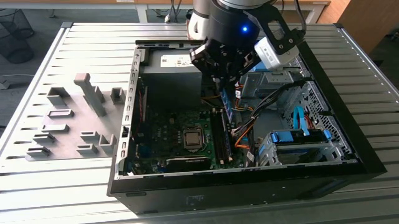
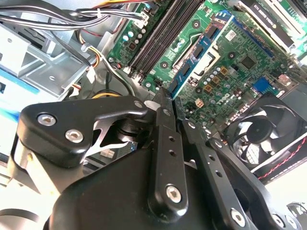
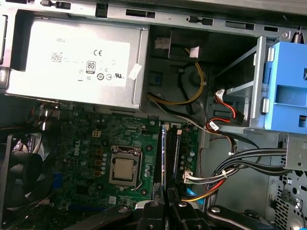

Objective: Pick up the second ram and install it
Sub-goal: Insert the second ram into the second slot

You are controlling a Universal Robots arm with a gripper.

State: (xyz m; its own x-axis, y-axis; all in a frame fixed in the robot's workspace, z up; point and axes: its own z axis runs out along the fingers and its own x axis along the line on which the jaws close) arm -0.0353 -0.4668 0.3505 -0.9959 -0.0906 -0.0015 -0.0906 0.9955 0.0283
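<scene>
Jaws closed on second ram (image 1: 228, 103) | above motherboard (image 3: 96, 143) slots

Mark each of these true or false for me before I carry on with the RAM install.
1. The fingers are clamped on the second ram. True.
2. The ram is lying on the grey fixture blocks. False: it is held over the open computer case, above the black memory slots.
3. The processor socket has a cooler mounted on it. False: the socket is bare.
4. A fan shows in the second wrist view. True.
</scene>
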